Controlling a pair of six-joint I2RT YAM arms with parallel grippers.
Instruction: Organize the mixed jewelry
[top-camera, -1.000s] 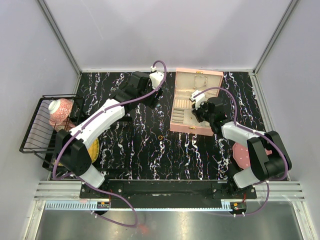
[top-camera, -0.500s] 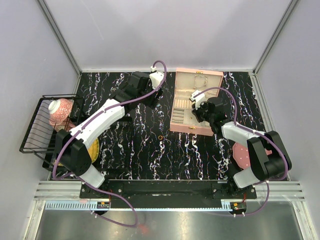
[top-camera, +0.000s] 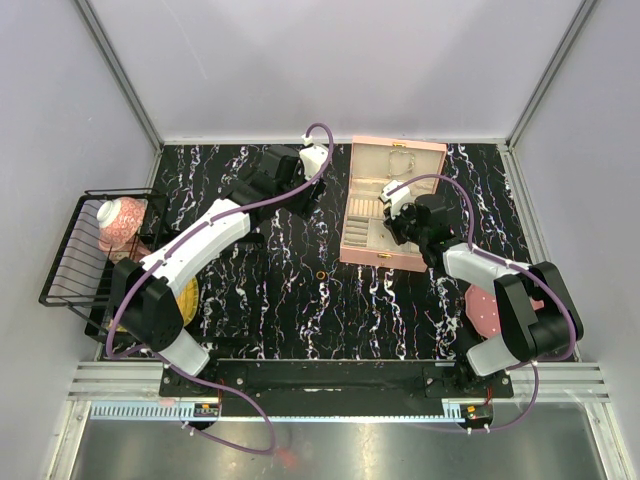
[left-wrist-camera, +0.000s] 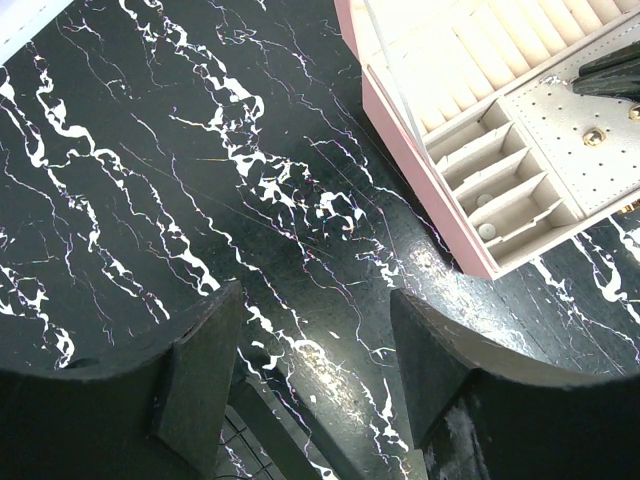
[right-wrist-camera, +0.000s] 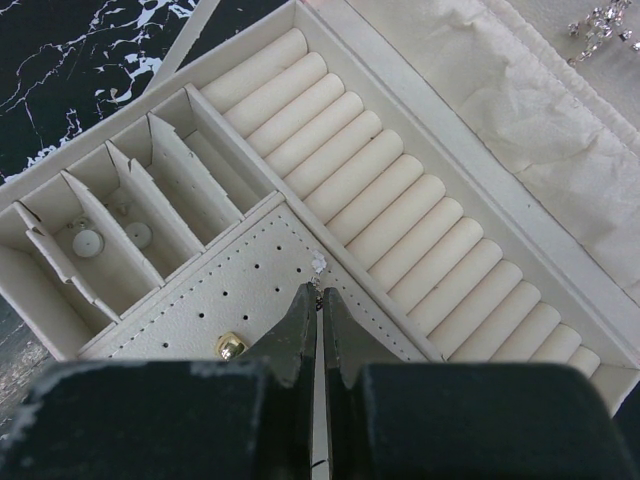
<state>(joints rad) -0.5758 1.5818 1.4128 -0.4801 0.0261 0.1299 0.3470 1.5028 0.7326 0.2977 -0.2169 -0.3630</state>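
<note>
Remote view: my right gripper (right-wrist-camera: 318, 292) hangs over the open pink box (top-camera: 370, 258) at the far right of the black marbled table (top-camera: 250, 300). Its fingers are pressed together on a thin pale strand (right-wrist-camera: 318, 264), whose sparkly end shows just past the tips at the edge of the perforated panel (right-wrist-camera: 230, 295), beside the ring rolls (right-wrist-camera: 400, 230). A gold stud (right-wrist-camera: 232, 345) sits on that panel, and two small round pale beads (right-wrist-camera: 87, 241) lie in the narrow compartments alongside. Another glittering piece (right-wrist-camera: 598, 24) rests on the lid's cloth lining. My left gripper (left-wrist-camera: 315, 300) hovers above bare table just left of the box, fingers spread wide and holding nothing. The small gold ring (top-camera: 320, 273) lies alone on the table between the two arms, near the box's near left corner but apart from it. A black wire rack (top-camera: 70, 265) holding a pink-and-white object (top-camera: 120, 222) stands at the left edge, and a round pink disc (top-camera: 482, 308) lies by my right arm's elbow, partly hidden by it
</note>
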